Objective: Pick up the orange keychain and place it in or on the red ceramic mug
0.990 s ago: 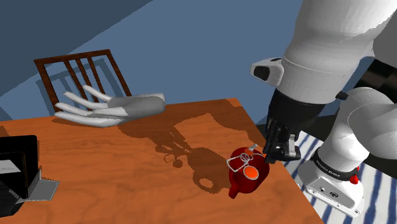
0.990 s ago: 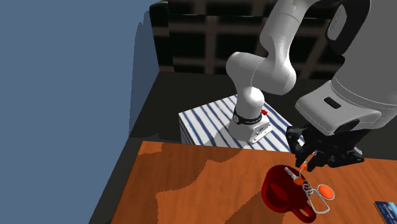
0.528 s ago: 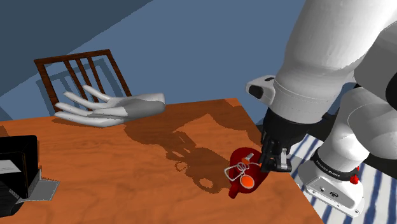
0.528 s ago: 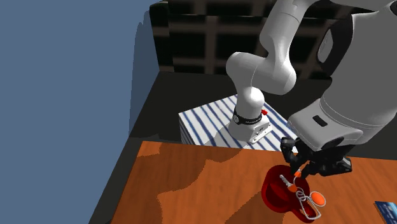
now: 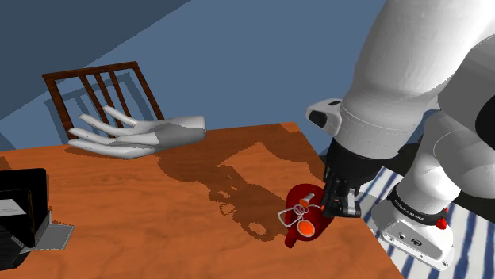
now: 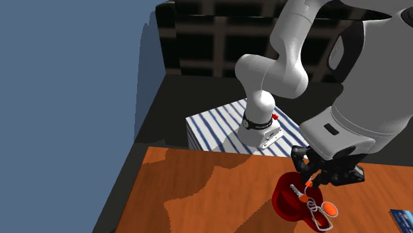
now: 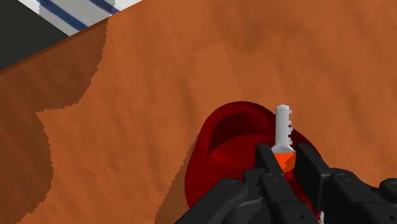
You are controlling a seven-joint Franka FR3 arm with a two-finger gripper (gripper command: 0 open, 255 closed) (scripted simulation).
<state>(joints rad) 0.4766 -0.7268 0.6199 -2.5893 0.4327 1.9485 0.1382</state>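
Note:
A red mug [image 5: 300, 198] stands near the wooden table's corner closest to the stand, also seen as the red mug [image 6: 289, 202] and the red mug [image 7: 228, 143]. My gripper [image 5: 333, 203] hangs just over its rim, shut on the orange keychain [image 5: 305, 227]. In the wrist view the fingers [image 7: 264, 159] clasp the key's orange head [image 7: 284, 160], and its silver blade points out over the mug's opening. The wire rings and round orange tag [image 6: 329, 210] dangle beside the mug's outer wall, below the gripper [image 6: 311, 179].
A white hand sculpture [image 5: 135, 135] lies at the table's far side in front of a wooden chair [image 5: 95, 91]. A black box [image 5: 22, 202] sits at the shoulder view's left edge. The striped stand [image 6: 222, 126] is just past the table edge [image 5: 349, 214].
My gripper has come down and slightly toward the shoulder view's left, bringing the keychain lower over the mug. The grip has stayed the same.

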